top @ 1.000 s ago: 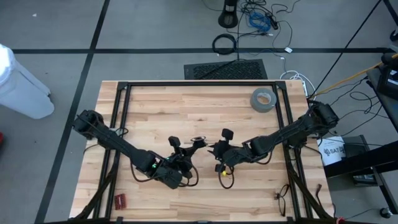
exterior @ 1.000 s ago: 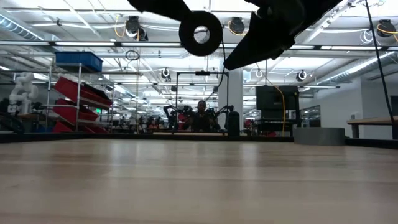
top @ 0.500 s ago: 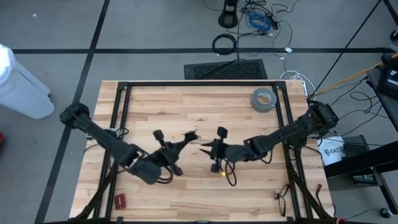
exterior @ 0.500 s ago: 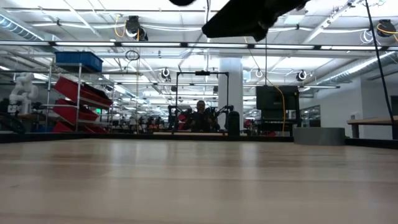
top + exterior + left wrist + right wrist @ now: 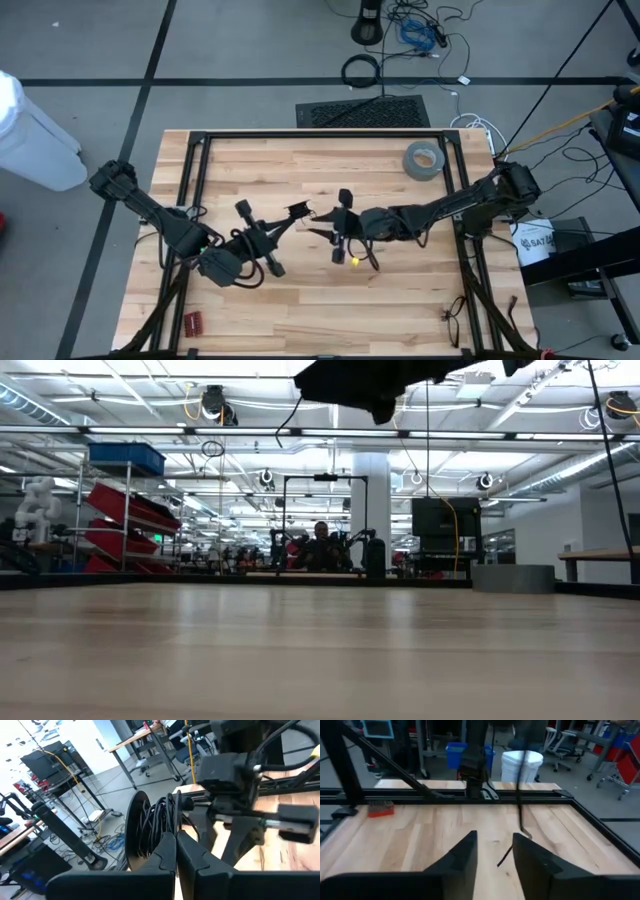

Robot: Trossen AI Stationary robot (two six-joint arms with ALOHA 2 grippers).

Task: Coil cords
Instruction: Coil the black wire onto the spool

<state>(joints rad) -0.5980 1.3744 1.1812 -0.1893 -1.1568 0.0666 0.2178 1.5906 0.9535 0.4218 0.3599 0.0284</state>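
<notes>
Fingers (image 5: 167, 851) of my left gripper (image 5: 297, 211) stay clamped on the coiled cord (image 5: 155, 822). My right gripper (image 5: 493, 851) just opened, moving over the table (image 5: 400, 300) toward the left one.

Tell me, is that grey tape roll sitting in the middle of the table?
No, the grey tape roll lies near the table's far right corner.

From above, the left tool (image 5: 298, 212) and right tool (image 5: 322, 224) meet nose to nose over the middle of the wooden surface (image 5: 300, 310). A grey tape roll (image 5: 423, 159) lies near the far right corner, well apart from both.
</notes>
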